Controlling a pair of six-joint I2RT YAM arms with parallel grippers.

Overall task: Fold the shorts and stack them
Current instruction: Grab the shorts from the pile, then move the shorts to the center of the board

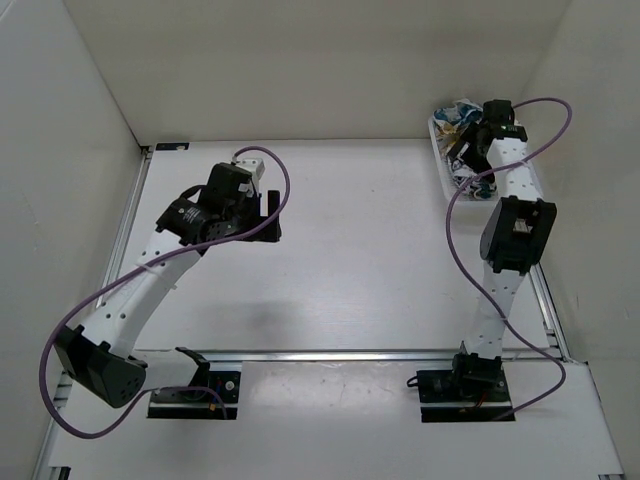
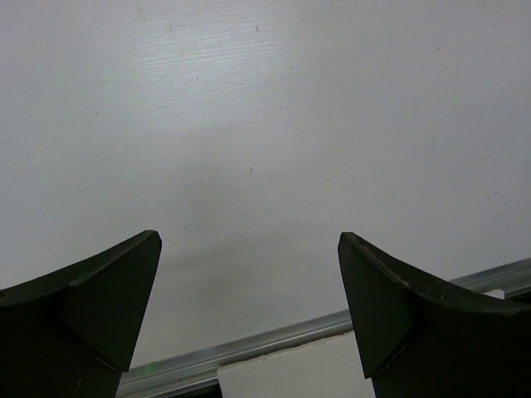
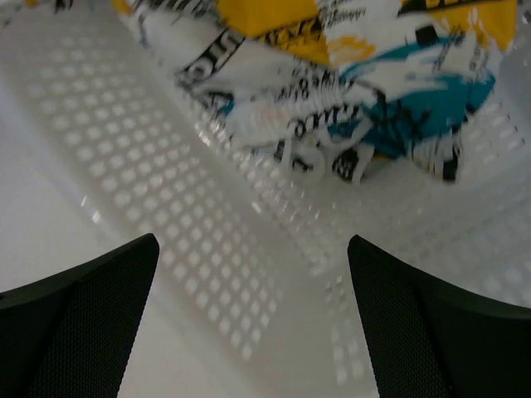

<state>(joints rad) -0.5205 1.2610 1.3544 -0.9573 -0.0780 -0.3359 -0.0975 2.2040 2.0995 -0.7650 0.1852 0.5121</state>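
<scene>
Black jaws of the right gripper (image 3: 253,249) stand fully apart, holding nothing, over the basket (image 3: 166,191) rim at the table's (image 1: 350,270) far right corner. We find the shorts (image 3: 348,91) bunched inside, just ahead of the tips, no long axis evident. The left gripper (image 2: 249,240), equally wide and empty, hovers well apart; mesh walls crowd the right one's approach.

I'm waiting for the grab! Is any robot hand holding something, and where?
Nothing is held. Right gripper: open, at the basket of shorts. Left gripper: open over the table.
</scene>
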